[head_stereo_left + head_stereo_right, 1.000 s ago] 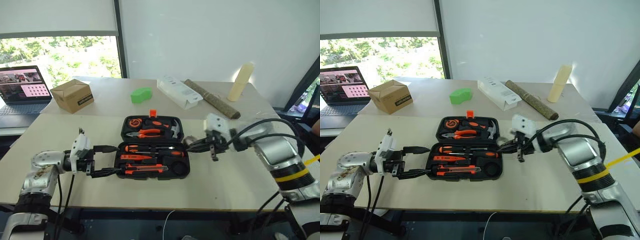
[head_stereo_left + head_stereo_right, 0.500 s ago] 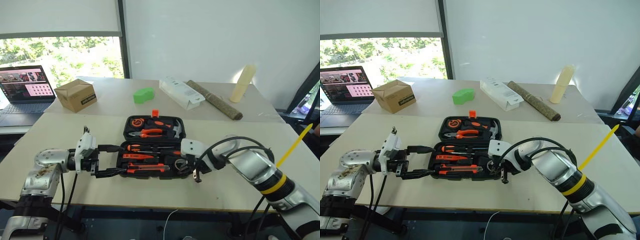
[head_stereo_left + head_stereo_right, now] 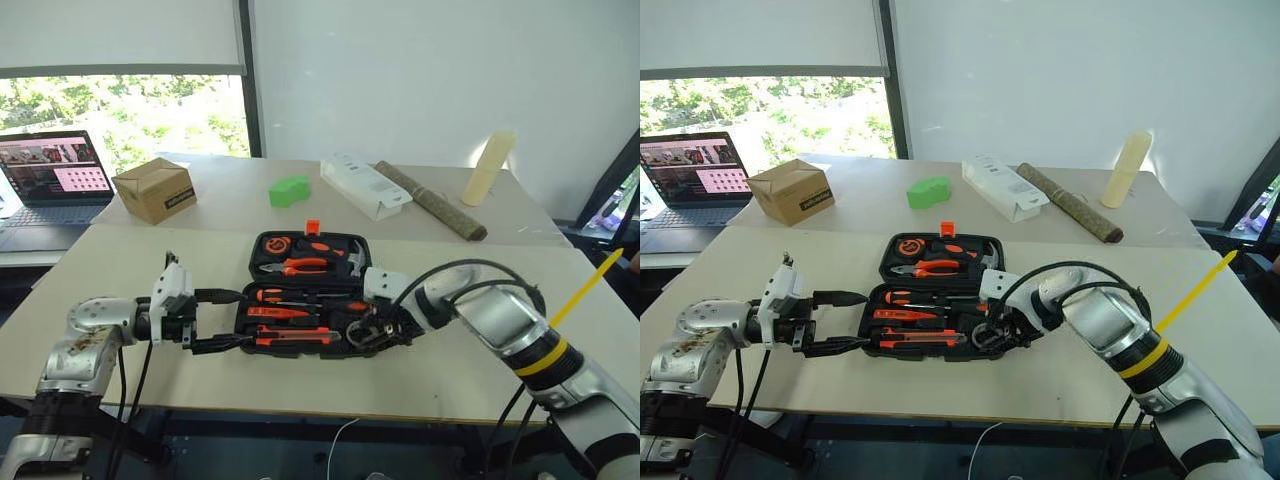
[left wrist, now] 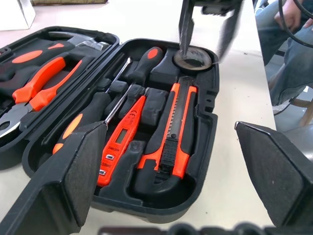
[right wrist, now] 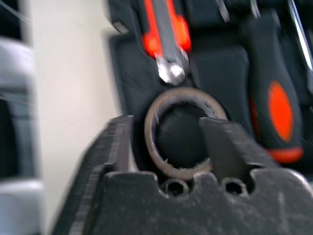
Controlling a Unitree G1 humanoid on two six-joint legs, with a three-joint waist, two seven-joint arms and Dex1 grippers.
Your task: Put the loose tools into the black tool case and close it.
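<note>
Right hand (image 3: 992, 335) is down in the near right corner of the black tool case (image 3: 312, 304), fingers (image 5: 226, 142) straddling the wall of the small black tape roll (image 4: 193, 57): one finger outside the ring, one inside its hole. Jaws look partly parted; can't tell if they still pinch the roll. Roll sits in its round pocket in the case's corner.

Left hand (image 3: 228, 318) is level at the case's left edge, jaws spread wide, holding nothing, fingertips just beside the case's near left corner.

Case lies open flat on the table (image 3: 120, 270), orange latch (image 3: 312, 227) sticking up at the far edge. Near half holds the orange-black utility knife (image 4: 175, 132) along the front, the slim all-orange screwdriver (image 4: 122, 139) next to it, and two orange-and-black-handled screwdrivers (image 4: 85, 117) beyond, all seated in slots. Far half holds pliers (image 3: 296, 266) and a hammer (image 3: 353, 259).

Further out on the far table: green block (image 3: 289, 190), cardboard box (image 3: 155, 189), white box (image 3: 365, 186), long brown roll (image 3: 430, 199), laptop (image 3: 45, 180) at far left.
</note>
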